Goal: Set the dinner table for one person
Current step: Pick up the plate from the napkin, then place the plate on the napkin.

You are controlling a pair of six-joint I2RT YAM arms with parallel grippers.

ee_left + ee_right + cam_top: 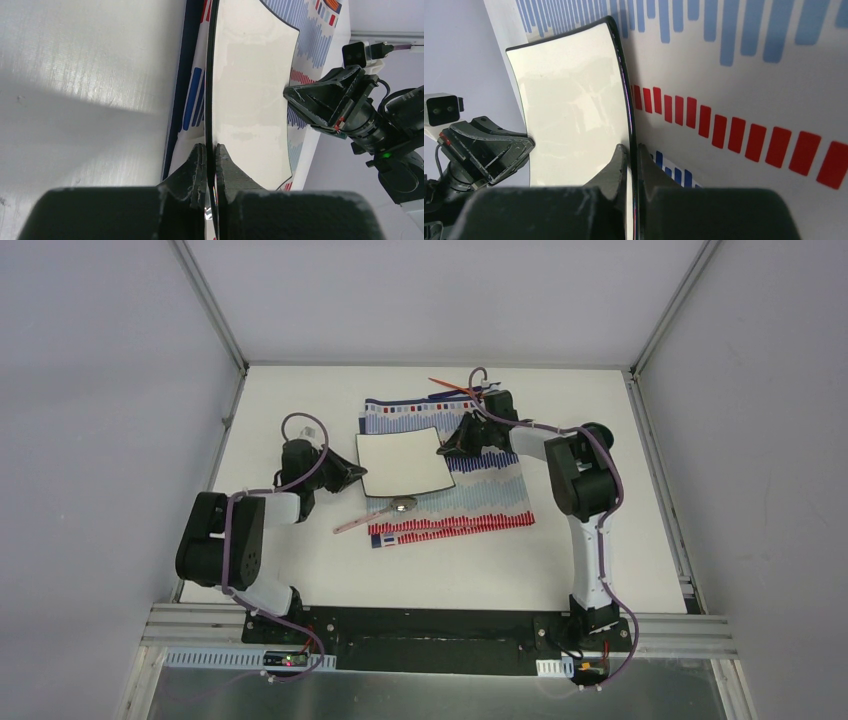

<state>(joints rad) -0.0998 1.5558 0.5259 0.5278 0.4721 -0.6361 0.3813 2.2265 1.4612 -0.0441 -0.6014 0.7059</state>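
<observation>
left claw (210, 152) clamps plate (250, 90) edge; right claw (633, 155) likewise | spoon (403, 505) beside plate (top view only)

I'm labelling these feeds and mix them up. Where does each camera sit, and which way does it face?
Top external: above and behind the bases, looking down on the table; left arm and right arm meet at the plate on the cloth.
Left wrist: on the left arm, looking along the left fingers, shut on the plate's edge, toward the right arm.
Right wrist: on the right arm, looking along the right fingers, shut on the plate's opposite edge.
Shared: both wrist views show the plate and the other arm.
</observation>
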